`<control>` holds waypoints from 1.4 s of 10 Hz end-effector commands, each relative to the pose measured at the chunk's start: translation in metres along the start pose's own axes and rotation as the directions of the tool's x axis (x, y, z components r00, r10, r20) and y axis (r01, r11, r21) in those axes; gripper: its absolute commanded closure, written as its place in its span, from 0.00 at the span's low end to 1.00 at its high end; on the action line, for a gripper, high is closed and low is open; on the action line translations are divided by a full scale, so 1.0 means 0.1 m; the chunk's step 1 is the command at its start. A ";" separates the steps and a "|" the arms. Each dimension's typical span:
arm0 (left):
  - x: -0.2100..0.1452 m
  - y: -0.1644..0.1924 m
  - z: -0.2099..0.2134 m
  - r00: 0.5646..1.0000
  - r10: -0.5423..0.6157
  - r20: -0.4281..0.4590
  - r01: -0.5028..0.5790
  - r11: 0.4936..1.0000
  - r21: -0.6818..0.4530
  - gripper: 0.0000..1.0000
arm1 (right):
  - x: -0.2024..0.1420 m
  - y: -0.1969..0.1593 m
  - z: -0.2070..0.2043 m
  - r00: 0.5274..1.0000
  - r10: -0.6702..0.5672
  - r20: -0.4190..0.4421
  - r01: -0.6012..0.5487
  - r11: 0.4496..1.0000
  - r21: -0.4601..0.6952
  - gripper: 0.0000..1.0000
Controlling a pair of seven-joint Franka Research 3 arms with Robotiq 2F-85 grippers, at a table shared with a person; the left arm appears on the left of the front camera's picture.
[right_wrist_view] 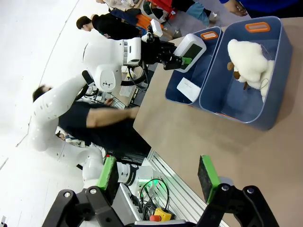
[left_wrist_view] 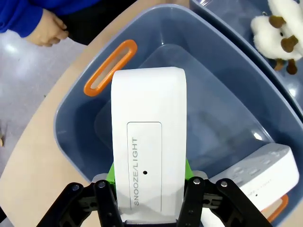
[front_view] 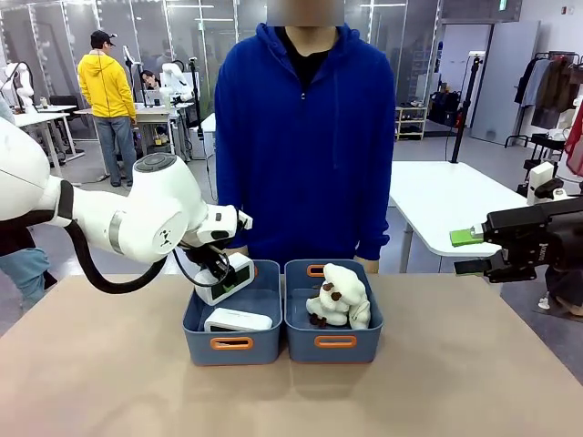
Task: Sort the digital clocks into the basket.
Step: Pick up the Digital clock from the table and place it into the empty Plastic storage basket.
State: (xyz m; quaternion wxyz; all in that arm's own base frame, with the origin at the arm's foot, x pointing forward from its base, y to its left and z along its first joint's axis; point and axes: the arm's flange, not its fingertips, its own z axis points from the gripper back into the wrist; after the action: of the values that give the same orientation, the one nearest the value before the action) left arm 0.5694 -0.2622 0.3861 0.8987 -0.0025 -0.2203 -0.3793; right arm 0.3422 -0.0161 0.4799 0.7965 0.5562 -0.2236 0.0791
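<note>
From the front, we see the left tool [front_view: 217, 273] clamped on a digital clock [front_view: 225, 278], holding it tilted over the far end of the left basket [front_view: 231, 345]. A second clock [front_view: 238, 320] lies flat inside that basket, nearer its front handle. The neighbouring basket [front_view: 334, 342], touching the left basket's right wall, holds cream plush toys [front_view: 339, 298]. The right tool [front_view: 474, 250] hangs well right of both baskets, above the surface [front_view: 109, 382], pads parted wide and empty. A person in a blue top [front_view: 305, 137] stands just behind the baskets.

Through the left wrist camera, we look down the held clock [left_wrist_view: 147, 142], its long axis running straight out from the green pads [left_wrist_view: 112, 172] toward the basket's orange handle slot [left_wrist_view: 110, 66]. Bare basket floor lies directly under it; the resting clock [left_wrist_view: 255, 177] sits beside the tool, toward the basket's other end. We judge the drop has open room if the clock stays clear of the rim by the handle.

From the right wrist camera, we see the right tool's fingers [right_wrist_view: 208, 177] spread wide with nothing between them, both baskets [right_wrist_view: 246, 71] well beyond across open surface. The left arm is plainly the nearer.
</note>
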 end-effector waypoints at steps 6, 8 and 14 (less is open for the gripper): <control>-0.06 -0.05 0.11 0.998 0.049 0.031 -0.048 0.999 -0.016 0.03 | 0.01 0.00 -0.02 1.000 0.016 0.012 -0.016 1.000 0.018 0.14; -0.13 -0.04 0.21 0.997 0.073 0.039 -0.071 0.997 -0.043 0.03 | 0.01 0.00 -0.02 1.000 0.016 0.012 -0.016 1.000 0.018 0.14; 0.01 -0.03 0.07 1.000 0.025 0.012 -0.025 1.000 -0.007 0.03 | 0.01 0.00 -0.02 1.000 0.016 0.012 -0.016 1.000 0.018 0.14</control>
State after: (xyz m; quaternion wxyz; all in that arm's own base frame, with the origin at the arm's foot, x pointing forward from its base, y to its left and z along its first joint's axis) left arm 0.5635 -0.2640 0.3926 0.9033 -0.0138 -0.2230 -0.3662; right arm 0.3422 -0.0160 0.4799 0.7965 0.5561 -0.2237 0.0791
